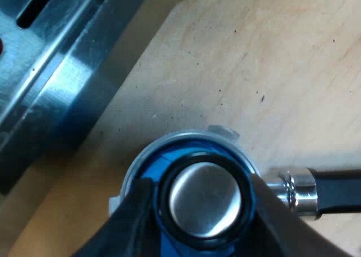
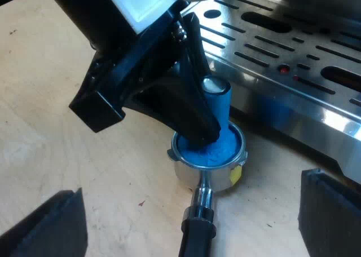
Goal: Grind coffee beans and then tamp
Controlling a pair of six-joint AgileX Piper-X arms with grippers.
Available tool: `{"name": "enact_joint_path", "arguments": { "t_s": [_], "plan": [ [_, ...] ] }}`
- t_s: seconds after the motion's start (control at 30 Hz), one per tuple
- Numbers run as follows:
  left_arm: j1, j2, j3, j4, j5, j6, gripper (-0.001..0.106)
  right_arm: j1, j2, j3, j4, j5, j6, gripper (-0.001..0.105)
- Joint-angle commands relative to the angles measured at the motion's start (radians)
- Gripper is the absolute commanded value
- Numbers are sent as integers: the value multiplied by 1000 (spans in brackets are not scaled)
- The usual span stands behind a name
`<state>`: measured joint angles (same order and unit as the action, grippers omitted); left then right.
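Two black fingers (image 1: 130, 223) of the left end effector (image 1: 201, 185) are clamped on the blue, silver-capped tamper (image 2: 217, 102), which is stood in the round metal holder (image 2: 189, 175) on the pale wooden counter (image 2: 56, 138), with the steel espresso machine (image 2: 282, 54) found near one o'clock when the holder's dark handle (image 2: 197, 234) is taken as six, and the right end effector (image 2: 186, 220) is spread wide apart.

Pale wooden tabletop (image 1: 254, 54), lightly speckled, evenly lit.

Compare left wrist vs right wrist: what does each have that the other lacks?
Left wrist: top-down on the tamper, its metal top ringed in black. Right wrist: right tool open and empty, yellow tag on the holder. Both: left tool shut on the tamper, tamper seated in the holder, handle, machine, table.
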<state>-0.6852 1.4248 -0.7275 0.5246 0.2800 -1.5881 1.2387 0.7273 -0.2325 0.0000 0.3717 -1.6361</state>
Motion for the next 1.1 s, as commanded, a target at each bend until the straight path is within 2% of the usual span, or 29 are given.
{"name": "enact_joint_path", "arguments": {
  "t_s": [0.03,0.13,0.33,0.67,1.0,1.1],
  "plan": [
    [-7,18,41,93,-48,-5,0,-2,-7,-2,0,5,1,77],
    [-7,-22,31,92,-68,-5,0,-2,-7,-2,0,5,1,77],
    [-7,-88,-1,92,-68,-5,0,-2,-7,-2,0,5,1,77],
    [-7,-143,-50,107,-76,-6,0,-2,-7,-2,-15,5,1,77],
    [-7,-233,-50,153,-92,-6,0,-2,-7,-2,-46,5,-22,77],
    [-7,-266,-50,174,-113,-6,0,-2,-7,-2,-46,-47,-30,77]
  ]
}}
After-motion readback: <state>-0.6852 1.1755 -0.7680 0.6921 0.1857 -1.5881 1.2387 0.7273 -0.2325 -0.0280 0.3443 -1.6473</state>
